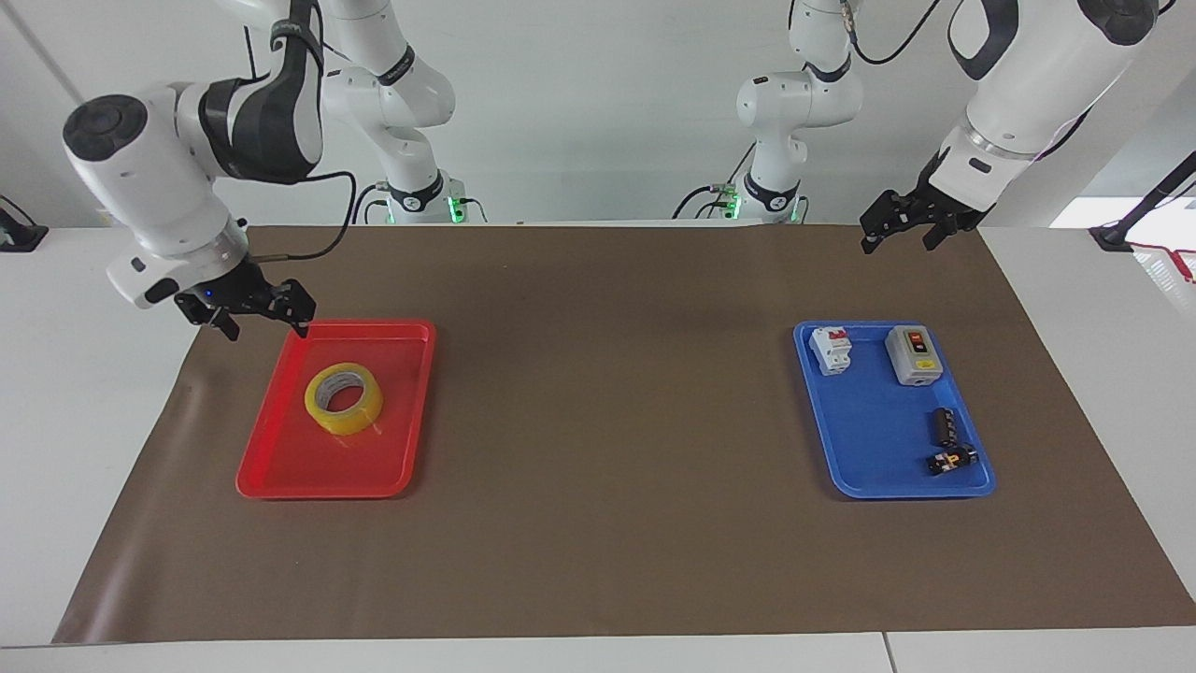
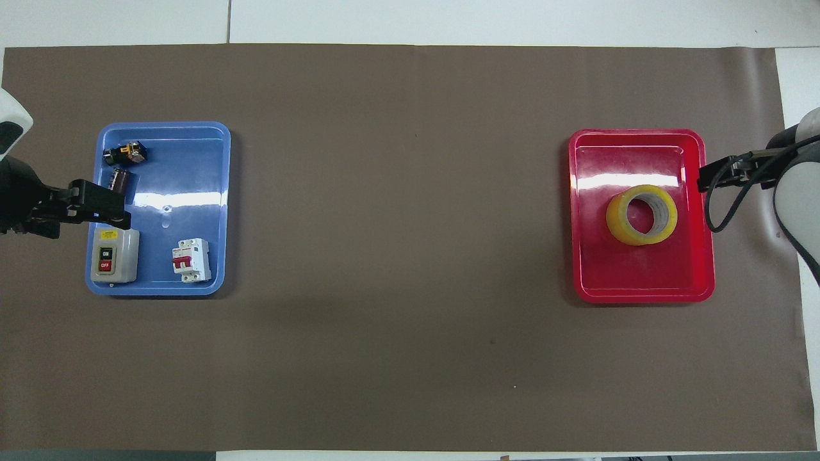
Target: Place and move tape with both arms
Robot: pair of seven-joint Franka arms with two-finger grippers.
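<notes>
Yellow translucent tape [image 1: 344,398], pale-cored, lies flat; right end effector [image 1: 250,310] seemingly wide, left end effector [image 1: 899,222] wide.

A robotics lab — white arms [image 1: 177,140] bolted along a white bench [image 1: 56,374], smaller arms [image 1: 411,112] with green-lit bases, cables trailing to wall sockets [image 1: 145,204]. A brown mat [image 1: 607,421] covers the worktop, with a red tray [image 1: 280,481] and a blue tray [image 1: 869,481] of electrical parts — bare walls all round.
</notes>
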